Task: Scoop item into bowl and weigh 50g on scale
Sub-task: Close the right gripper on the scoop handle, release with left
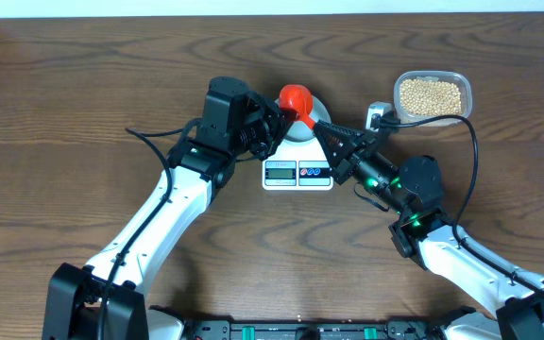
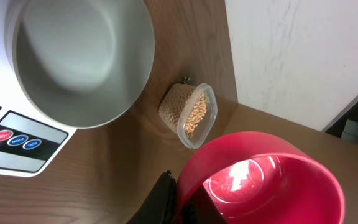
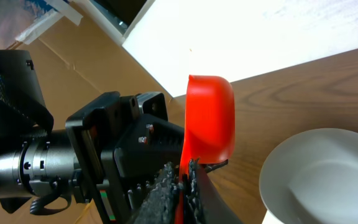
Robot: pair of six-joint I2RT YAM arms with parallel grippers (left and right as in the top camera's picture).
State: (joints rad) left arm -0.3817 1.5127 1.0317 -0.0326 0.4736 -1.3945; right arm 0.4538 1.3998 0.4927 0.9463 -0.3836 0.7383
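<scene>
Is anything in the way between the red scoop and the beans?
Just my right wrist with its camera is held above the table beside the tub of beans, on the side facing the red scoop. Nothing else visible.

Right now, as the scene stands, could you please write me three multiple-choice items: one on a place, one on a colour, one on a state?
1. Where does the bowl stand?
A. on the scale
B. on the bare wood
C. on a shelf

2. Which colour has the scoop?
A. blue
B. red
C. green

3. In what state is the bowl?
A. full of water
B. tipped on its side
C. upright and empty

Answers:
1 A: the left wrist view shows the bowl sitting on the white scale, just behind its buttons.
2 B: the scoop is bright red in all three views.
3 C: its inside is bare, and the beans lie only in the clear container.
</scene>
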